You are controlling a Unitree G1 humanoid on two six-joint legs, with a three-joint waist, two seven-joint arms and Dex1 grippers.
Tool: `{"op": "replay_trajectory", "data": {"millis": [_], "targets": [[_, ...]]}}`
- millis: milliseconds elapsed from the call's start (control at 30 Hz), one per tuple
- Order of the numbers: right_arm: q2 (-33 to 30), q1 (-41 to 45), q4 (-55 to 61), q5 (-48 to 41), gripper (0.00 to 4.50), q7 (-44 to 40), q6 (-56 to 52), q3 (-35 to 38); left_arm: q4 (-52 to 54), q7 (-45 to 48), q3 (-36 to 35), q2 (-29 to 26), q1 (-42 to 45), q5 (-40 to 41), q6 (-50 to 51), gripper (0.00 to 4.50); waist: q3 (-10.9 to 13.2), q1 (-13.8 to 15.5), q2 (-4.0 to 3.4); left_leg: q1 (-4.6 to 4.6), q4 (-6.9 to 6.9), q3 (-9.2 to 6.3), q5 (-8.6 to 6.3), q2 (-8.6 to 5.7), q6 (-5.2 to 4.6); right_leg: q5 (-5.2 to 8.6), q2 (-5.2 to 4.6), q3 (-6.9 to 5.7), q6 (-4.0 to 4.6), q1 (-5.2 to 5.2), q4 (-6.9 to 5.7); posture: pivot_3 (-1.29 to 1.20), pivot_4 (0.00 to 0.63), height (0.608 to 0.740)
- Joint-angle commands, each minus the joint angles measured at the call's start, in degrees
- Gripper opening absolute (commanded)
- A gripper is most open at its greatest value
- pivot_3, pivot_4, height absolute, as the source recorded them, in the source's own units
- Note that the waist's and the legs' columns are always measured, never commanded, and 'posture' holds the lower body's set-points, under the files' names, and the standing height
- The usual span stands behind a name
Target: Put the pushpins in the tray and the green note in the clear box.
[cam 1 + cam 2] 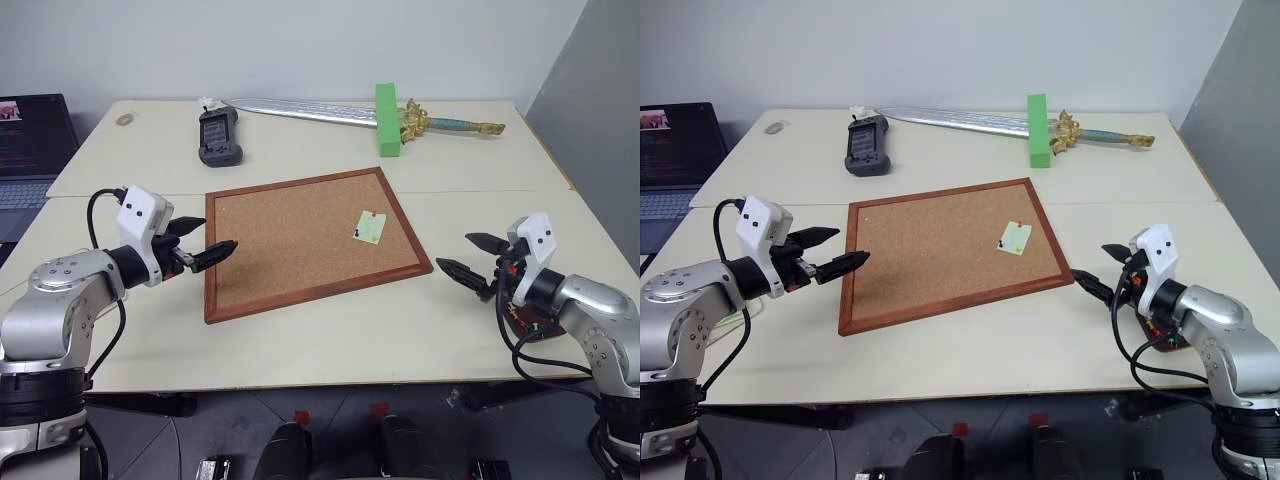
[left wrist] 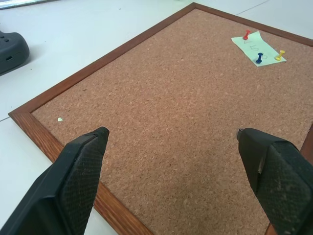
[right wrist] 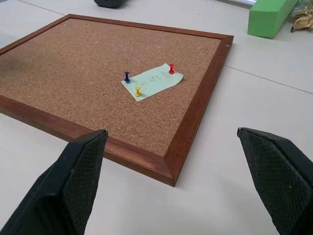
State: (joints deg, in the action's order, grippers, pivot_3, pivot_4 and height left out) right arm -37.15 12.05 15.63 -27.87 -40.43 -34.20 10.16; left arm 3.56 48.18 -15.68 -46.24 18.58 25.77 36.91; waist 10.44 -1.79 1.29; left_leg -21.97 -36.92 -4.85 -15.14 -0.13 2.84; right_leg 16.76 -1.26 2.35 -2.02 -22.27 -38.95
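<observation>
We have both arms raised over the bench (image 1: 300,340), one at each side of the corkboard (image 1: 290,240), and neither holds anything. Our left end effector (image 1: 200,243) has its fingers spread wide, tips just over the board's left frame and pointing across the cork towards the right. Our right end effector (image 1: 470,255) is spread just as wide, off the board's right corner and pointing back towards the left.

The green note (image 3: 152,82) lies flat on the cork close to the board's right edge, in its far-right part, with its long axis running at a slant to that edge. Three pushpins are stuck through it: a red one (image 3: 171,68) at the far end, and a blue one (image 3: 127,77) and a yellow one (image 3: 138,91) at the near end.

What matters for the next move: the note sits ahead and slightly left of our right end effector, just across the frame, while from the left one it lies across most of the board. We judge the right arm to be the nearer, and the blue and yellow pins the closest to it.

A small reddish-brown tray (image 1: 527,322) shows partly under our right forearm, at the bench's near-right edge. We cannot place the clear box.
</observation>
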Motion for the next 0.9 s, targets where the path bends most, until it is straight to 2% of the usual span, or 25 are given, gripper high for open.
{"op": "replay_trajectory", "data": {"millis": [33,467,600,700,800,900], "targets": [[-0.83,-0.12,1.65,-0.36,4.5,-0.49,1.17,1.36,0.71,0.31,-1.63,-1.09,0.8,1.08,-0.32,4.44,0.0,0.0,0.0,0.0,0.0,0.0,0.0,0.0,0.0,0.0,0.0,0.0,0.0,0.0,0.0,0.0,0.15,0.74],[-0.76,-0.62,2.43,0.25,4.5,-0.88,3.35,0.88,0.91,2.6,0.47,-0.11,3.13,2.71,-0.31,4.44,0.0,0.01,0.0,0.0,-0.01,0.01,0.0,0.0,0.0,0.0,0.0,0.0,0.0,0.0,-0.01,0.0,0.15,0.74],[-0.26,-0.22,4.21,-0.78,4.5,-3.82,5.17,-1.39,-0.59,6.24,5.06,1.73,5.55,1.99,-2.84,4.44,0.0,0.01,0.0,0.0,-0.02,0.0,0.0,-0.02,0.0,0.0,0.01,-0.01,0.0,0.01,-0.01,0.0,0.15,0.74],[-0.21,1.42,4.43,-0.03,4.5,-5.31,6.26,-3.84,-2.38,8.78,7.85,3.12,8.68,1.9,-3.96,4.0,0.0,0.0,0.0,-0.01,-0.04,0.01,0.0,-0.08,0.0,0.0,0.01,-0.02,0.0,0.02,-0.02,0.0,0.15,0.74],[0.17,3.49,3.12,-0.26,4.5,-6.63,6.82,-5.28,-4.06,11.77,10.42,3.84,10.7,1.45,-5.29,3.37,0.0,-0.07,0.0,0.0,-0.07,0.02,0.0,-0.12,0.0,-0.01,0.03,-0.01,0.0,0.02,-0.03,0.0,0.15,0.74],[1.31,7.36,-1.49,2.13,4.5,-6.42,8.56,-7.51,-8.25,13.28,13.55,5.86,14.22,-0.64,-8.97,2.89,0.0,-0.19,0.0,0.03,-0.04,0.05,0.0,-0.11,0.0,-0.01,0.08,0.0,0.0,0.0,-0.03,0.0,0.15,0.74]]}}
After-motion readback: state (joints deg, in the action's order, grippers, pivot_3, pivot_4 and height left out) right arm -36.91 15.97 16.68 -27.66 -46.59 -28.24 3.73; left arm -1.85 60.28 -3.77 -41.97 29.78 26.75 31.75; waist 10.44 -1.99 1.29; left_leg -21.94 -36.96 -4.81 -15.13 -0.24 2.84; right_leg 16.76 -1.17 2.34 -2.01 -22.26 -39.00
